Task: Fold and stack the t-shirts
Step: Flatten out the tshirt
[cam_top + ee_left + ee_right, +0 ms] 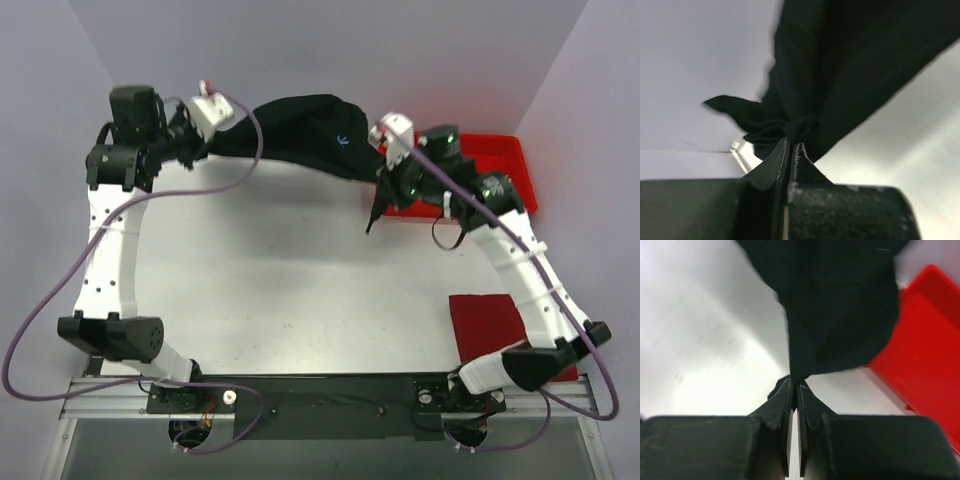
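Observation:
The black t-shirt [300,130] hangs stretched in the air between both grippers at the back of the table. My left gripper [207,145] is shut on its left end; up close, the cloth [850,65] bunches out from the pinched jaws [791,145]. My right gripper [383,172] is shut on the right end, with a loose flap hanging below it; the wrist view shows the cloth [840,315] rising from the closed tips [796,383]. The red t-shirt [485,325] lies folded flat at the front right, partly under the right arm.
A red plastic tray [505,165] stands at the back right, just behind my right gripper, and its wall [925,360] fills the right of that wrist view. Purple cables loop along both arms. The white table [290,280] lies below the hanging shirt.

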Controlling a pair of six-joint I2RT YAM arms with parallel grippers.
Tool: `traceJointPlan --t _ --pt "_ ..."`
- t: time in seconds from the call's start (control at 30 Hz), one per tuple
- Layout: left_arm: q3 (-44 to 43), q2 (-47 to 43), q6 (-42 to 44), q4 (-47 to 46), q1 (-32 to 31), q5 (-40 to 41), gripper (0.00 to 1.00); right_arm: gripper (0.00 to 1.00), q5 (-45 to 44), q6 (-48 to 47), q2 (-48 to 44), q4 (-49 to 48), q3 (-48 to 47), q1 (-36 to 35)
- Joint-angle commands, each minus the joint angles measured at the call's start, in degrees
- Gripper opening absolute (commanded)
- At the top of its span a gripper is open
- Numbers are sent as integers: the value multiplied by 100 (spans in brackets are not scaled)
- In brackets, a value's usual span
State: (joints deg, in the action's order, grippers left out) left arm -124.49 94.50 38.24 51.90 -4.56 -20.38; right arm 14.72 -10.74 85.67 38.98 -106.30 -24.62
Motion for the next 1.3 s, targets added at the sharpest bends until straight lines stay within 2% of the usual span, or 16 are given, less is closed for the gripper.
traceJointPlan --t 0.0,0.07,0.1,0.17,0.2,0.27,0.37,0.47,0.53,0.6,0.63,0.77,0.9,1.07,1.13,1.27 --pt "2319 -1027 2696 1185 182 -1309 3 0 189 -666 -595 -469 1791 -1033" --pt "3565 -1432 3982 1829 375 -1486 25 0 -214 -744 -604 -567 2469 -1594" --pt "3867 -1530 4207 1920 420 -1408 39 0 -624 -806 -587 -567 2657 -1851" --pt "4554 -1803 4814 2192 622 -1180 50 8 -952 -894 -578 -576 3533 -2396" --pt "4921 -1951 5094 2332 658 -970 51 23 -893 -938 -578 -567 3737 -2659" --pt "5519 -2127 5263 2378 667 -723 56 37 -735 -869 -595 -506 4300 -2959" --pt "6084 -2382 5317 2255 684 -599 57 43 -769 -448 -770 -278 4732 -3171" --pt "6690 -2603 4739 1307 667 -494 56 47 -944 167 -1209 -224 4847 -3005" --pt "7041 -2708 4414 569 667 -196 54 55 -770 887 -1508 -294 4943 -2488" --pt "7349 -2709 4228 -116 693 146 53 60 -681 1949 -1623 -321 5110 -1663" --pt "7447 -2656 4244 -554 737 235 53 61 -664 2449 -1597 -251 5206 -1207" --pt "7895 -2411 4761 -1540 895 184 54 65 -1093 3480 -1527 -172 5575 -502" --pt "7914 -1954 5263 -1727 895 -97 55 65 -1646 3877 -1281 -198 5927 -131" --pt "8080 -1523 5334 -1982 843 -28 54 64 -1727 4167 -667 -505 6349 -69" --pt "8124 -1443 5606 -1746 842 17 54 64 -1570 4299 -465 -733 6455 -60" --pt "7845 -1452 6116 -570 930 -88 53 63 -1112 4484 -60 -1155 6613 -78"
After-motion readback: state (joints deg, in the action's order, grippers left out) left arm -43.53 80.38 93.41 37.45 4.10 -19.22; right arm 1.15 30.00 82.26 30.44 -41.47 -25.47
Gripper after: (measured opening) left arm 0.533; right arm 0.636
